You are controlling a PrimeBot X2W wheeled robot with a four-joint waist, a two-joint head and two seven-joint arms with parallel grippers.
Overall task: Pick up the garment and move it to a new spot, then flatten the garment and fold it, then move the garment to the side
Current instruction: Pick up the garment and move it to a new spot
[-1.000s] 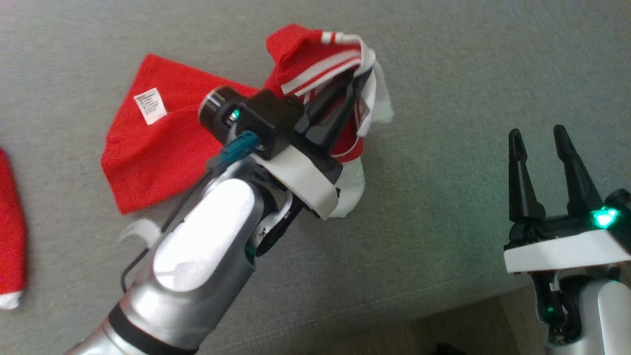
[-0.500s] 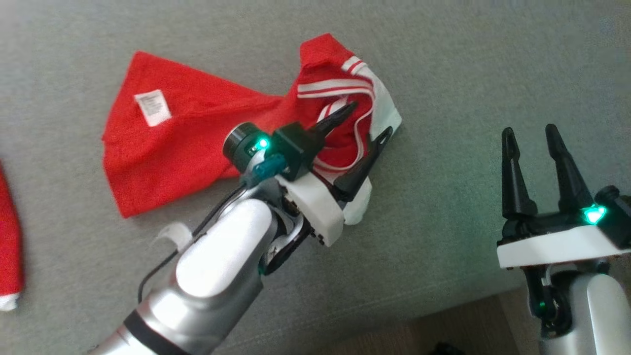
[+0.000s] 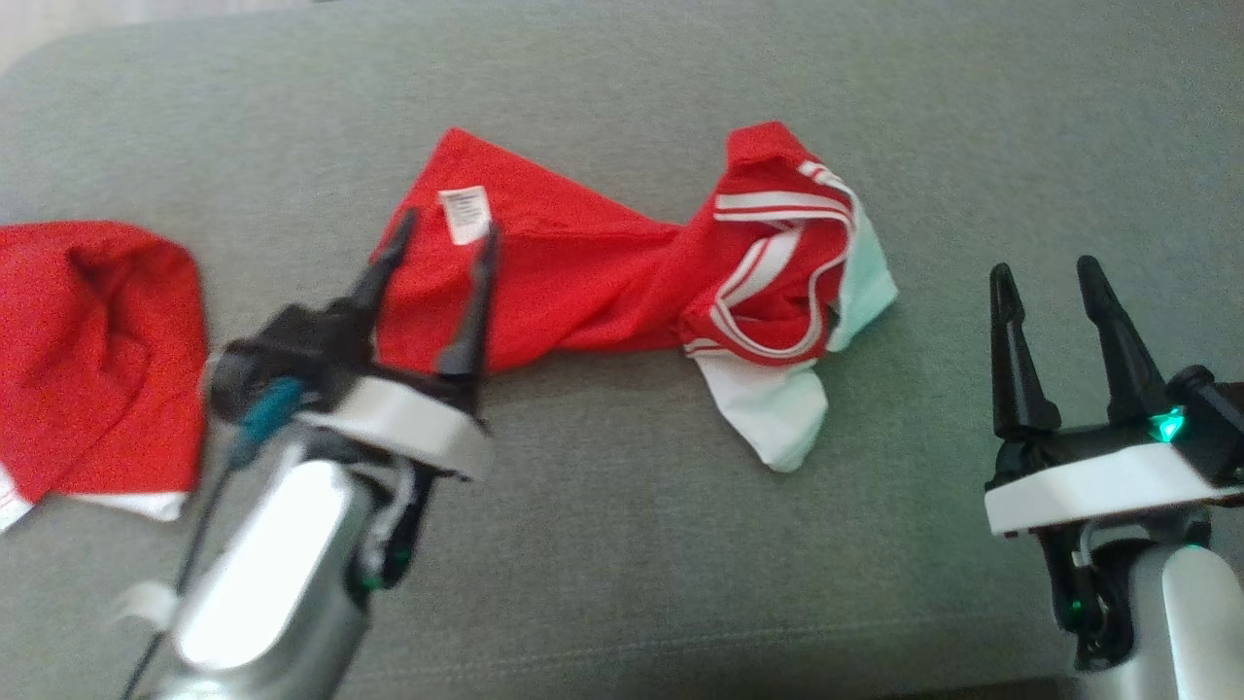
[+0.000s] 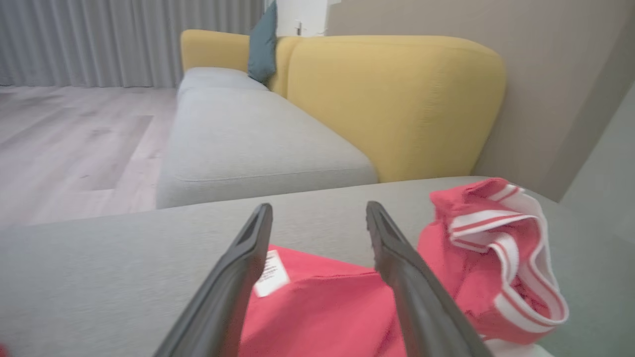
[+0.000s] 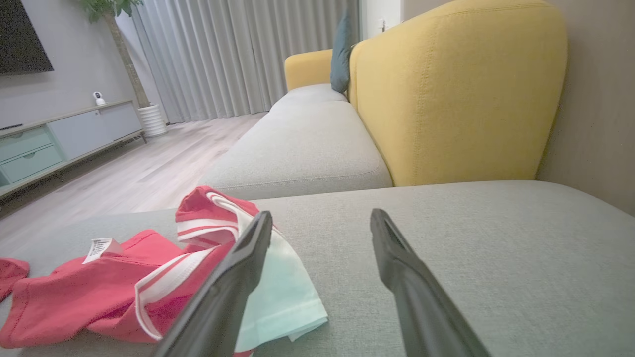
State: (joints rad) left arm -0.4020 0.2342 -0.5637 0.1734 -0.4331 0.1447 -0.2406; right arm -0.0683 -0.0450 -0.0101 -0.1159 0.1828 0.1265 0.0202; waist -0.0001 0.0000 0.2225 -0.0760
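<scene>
red garment [image 3: 583, 282] lies crumpled mid-cushion [image 3: 622, 544]; left pincer [image 3: 449, 226] and right pincer [image 3: 1044, 268] gape wide (both empty).

Saw a red cloth [image 3: 97, 331] lying left on the grey seat [image 3: 622, 544]; beyond, a yellow backrest [image 5: 456, 99], teal cushion [image 5: 341, 54], grey curtains [image 5: 238, 54].

surface: grey cushion [image 3: 622, 544] | on it: crumpled red-white garment [image 3: 583, 272], 2nd red cloth [image 3: 87, 340]
</scene>
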